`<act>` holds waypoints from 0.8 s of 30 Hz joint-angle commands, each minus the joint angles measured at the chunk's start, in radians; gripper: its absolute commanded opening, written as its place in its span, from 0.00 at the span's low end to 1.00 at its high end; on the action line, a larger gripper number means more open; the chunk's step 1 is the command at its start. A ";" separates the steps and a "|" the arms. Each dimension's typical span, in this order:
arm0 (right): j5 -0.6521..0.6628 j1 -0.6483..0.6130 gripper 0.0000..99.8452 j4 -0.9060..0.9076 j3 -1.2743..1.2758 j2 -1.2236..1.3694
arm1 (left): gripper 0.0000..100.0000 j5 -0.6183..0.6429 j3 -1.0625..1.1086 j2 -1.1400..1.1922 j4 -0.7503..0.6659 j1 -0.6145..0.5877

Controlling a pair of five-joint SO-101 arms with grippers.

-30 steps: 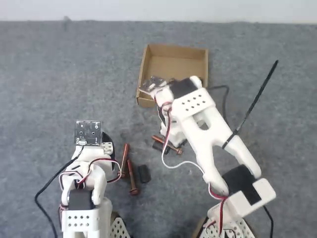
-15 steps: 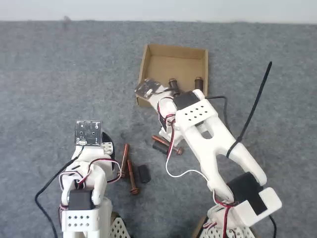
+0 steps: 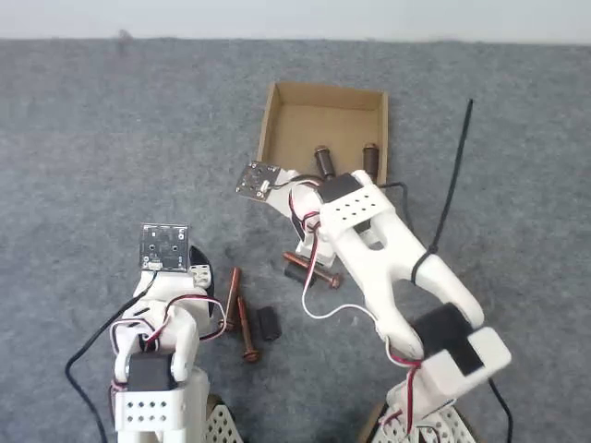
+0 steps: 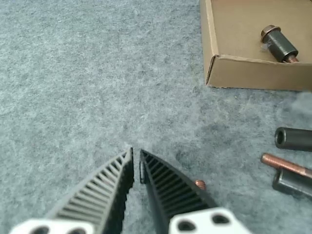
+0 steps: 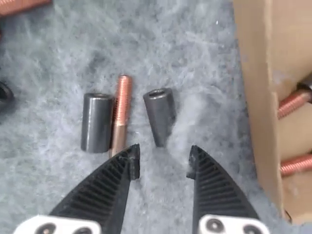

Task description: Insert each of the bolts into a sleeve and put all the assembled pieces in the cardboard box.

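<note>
On the desk point(image 3: 111, 120), the cardboard box point(image 3: 319, 115) holds two assembled pieces point(image 3: 324, 161). Just outside it the right end effector point(image 5: 163, 153) is partly open, a sleeve point(image 5: 160, 116) lying just ahead of its tips and a bolt point(image 5: 120, 109) beside that. The left end effector point(image 4: 136, 152), nearly closed, holds nothing.

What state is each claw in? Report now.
Left claw: closed, holding nothing.
Right claw: open, holding nothing, tips near a dark cylindrical metal sleeve.
</note>
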 commanded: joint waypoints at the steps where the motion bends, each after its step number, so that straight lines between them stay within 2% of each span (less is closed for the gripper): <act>1: 0.017 -0.015 0.15 -0.031 -0.014 0.008 | 0.02 -0.008 -0.010 0.011 -0.020 -0.005; 10: 0.026 -0.070 0.15 -0.045 -0.012 0.022 | 0.02 -0.009 -0.010 0.011 -0.020 -0.003; 14: 0.094 -0.068 0.15 -0.045 -0.009 0.024 | 0.02 -0.009 -0.010 0.011 -0.020 -0.003; 19: 0.103 -0.051 0.15 -0.047 -0.008 0.051 | 0.02 -0.009 -0.010 0.011 -0.020 -0.003; 24: 0.103 -0.047 0.15 -0.150 -0.014 0.157 | 0.02 -0.009 -0.010 0.011 -0.020 -0.003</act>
